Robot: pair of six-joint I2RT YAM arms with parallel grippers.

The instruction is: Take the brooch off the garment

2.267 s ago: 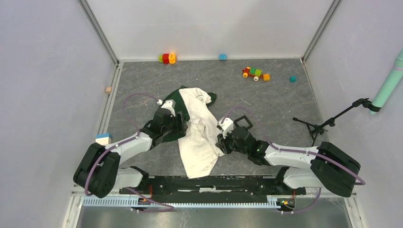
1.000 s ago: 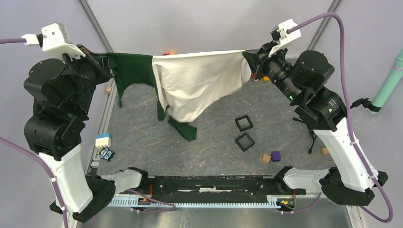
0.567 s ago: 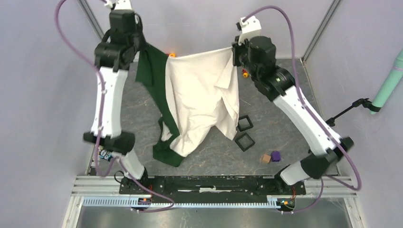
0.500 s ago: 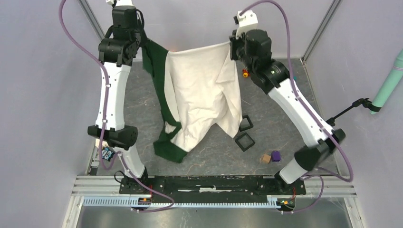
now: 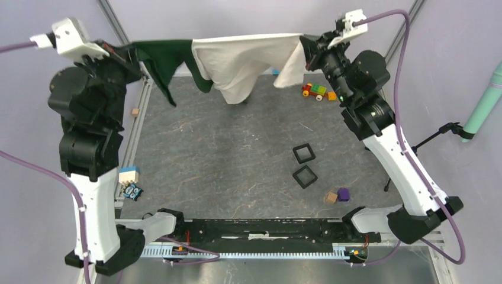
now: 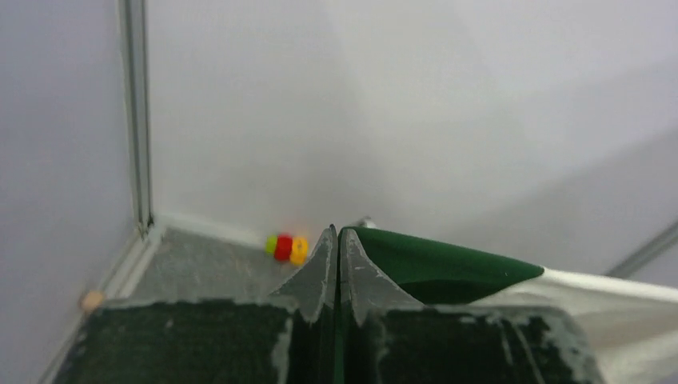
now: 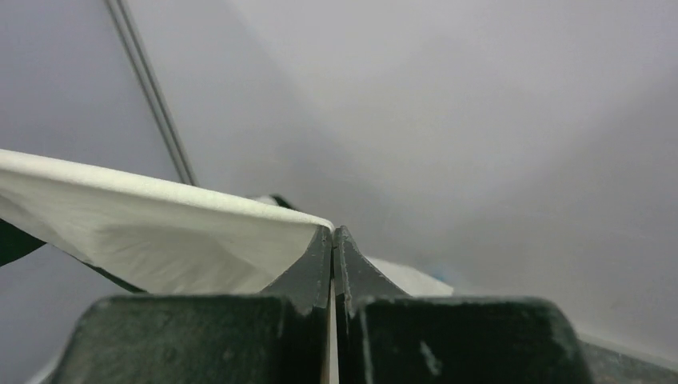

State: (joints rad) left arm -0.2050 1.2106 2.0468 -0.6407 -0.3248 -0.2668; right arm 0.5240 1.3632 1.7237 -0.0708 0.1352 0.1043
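Observation:
The garment (image 5: pixel 237 56), half dark green and half cream, hangs stretched in the air between both raised arms near the back wall. My left gripper (image 5: pixel 131 54) is shut on its green end (image 6: pixel 432 260); the fingertips meet on a thin green edge. My right gripper (image 5: pixel 303 46) is shut on the cream end (image 7: pixel 160 232), with cloth pinched between its pads. The cloth sags in the middle, and its lowest folds hang above the back of the mat. The brooch is not visible in any view.
On the grey mat (image 5: pixel 237 154) lie two black square frames (image 5: pixel 303 154) (image 5: pixel 306 176), a tan cube and a purple block (image 5: pixel 337 195), a toy car (image 5: pixel 317 90), a stacked red-yellow toy (image 6: pixel 285 246), and small blocks at the left edge (image 5: pixel 128 175).
Both arms swung outward and pulled the garment from a long drape into a taut, nearly level span; its hanging tail rose off the mat.

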